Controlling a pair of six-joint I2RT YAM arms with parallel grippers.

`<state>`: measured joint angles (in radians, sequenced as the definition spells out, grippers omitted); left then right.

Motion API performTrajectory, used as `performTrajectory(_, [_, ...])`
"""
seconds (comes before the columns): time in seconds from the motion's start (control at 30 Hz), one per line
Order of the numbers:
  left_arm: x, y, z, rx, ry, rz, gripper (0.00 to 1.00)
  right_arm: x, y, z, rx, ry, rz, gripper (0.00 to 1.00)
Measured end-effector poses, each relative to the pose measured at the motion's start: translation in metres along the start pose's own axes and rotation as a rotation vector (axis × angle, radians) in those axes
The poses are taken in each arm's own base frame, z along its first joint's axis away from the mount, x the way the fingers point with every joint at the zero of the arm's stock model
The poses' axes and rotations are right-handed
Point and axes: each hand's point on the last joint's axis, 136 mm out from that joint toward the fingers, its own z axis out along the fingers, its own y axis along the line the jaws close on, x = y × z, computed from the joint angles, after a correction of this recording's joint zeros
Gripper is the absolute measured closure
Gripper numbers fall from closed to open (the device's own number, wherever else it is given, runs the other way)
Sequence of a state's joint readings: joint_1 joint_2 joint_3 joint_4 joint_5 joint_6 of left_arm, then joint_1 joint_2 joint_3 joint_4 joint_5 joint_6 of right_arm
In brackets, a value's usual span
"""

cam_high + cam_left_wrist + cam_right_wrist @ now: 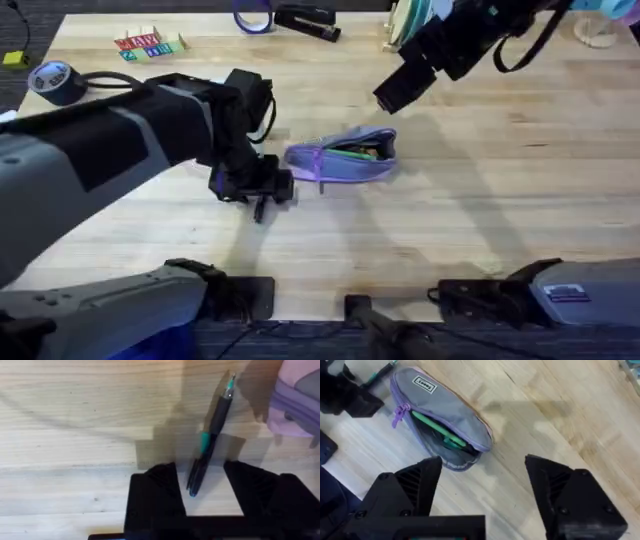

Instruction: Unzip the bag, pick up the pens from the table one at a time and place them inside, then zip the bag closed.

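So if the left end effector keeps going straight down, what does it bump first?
Probably the black pen, lying on the table between the open fingers of the left end effector. Depth is unclear.

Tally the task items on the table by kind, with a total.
Pencil pouch: 1, unzipped
Green pen: 1, inside the pouch
Dark teal pen: at least 1, inside the pouch
Black pen: 1, on the table between the left gripper's open fingers
Total: at least 4

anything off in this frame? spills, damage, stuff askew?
Nothing stands out. The bag lies unzipped on the table with the green pen inside. The black pen lies on the wood between the open left gripper's fingers, beside the bag. No spill or damage shows.
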<state>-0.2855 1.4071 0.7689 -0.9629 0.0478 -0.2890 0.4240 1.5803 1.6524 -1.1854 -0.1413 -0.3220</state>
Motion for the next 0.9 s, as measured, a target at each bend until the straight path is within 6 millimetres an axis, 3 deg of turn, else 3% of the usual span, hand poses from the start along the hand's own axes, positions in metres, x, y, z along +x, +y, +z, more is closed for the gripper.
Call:
performTrajectory(0.13, [0.0000, -0.0007, 0.0000, 0.004, 0.000, -0.002, 0.482, 0.0000, 0.0000, 0.0000, 0.000, 0.000, 0.000, 0.005])
performTrajectory(0.27, [0.0006, -0.0017, -0.0001, 0.010, 0.004, -0.006, 0.707, 0.0002, -0.0007, 0.0000, 0.004, 0.001, 0.000, 0.006])
performTrajectory(0.33, [0.0004, -0.0027, -0.0002, 0.016, 0.003, -0.006, 0.774, 0.0004, -0.0012, 0.0000, 0.007, 0.002, 0.000, 0.006])
performTrajectory(0.53, [0.0002, -0.0042, -0.0004, 0.024, 0.003, -0.006, 0.869, 0.0004, -0.0012, 0.0000, 0.007, 0.002, 0.000, 0.005])
performTrajectory(0.9, [-0.0005, -0.0044, -0.0015, 0.023, 0.005, -0.006, 0.875, 0.0004, -0.0012, 0.0000, 0.007, 0.002, 0.000, 0.005])
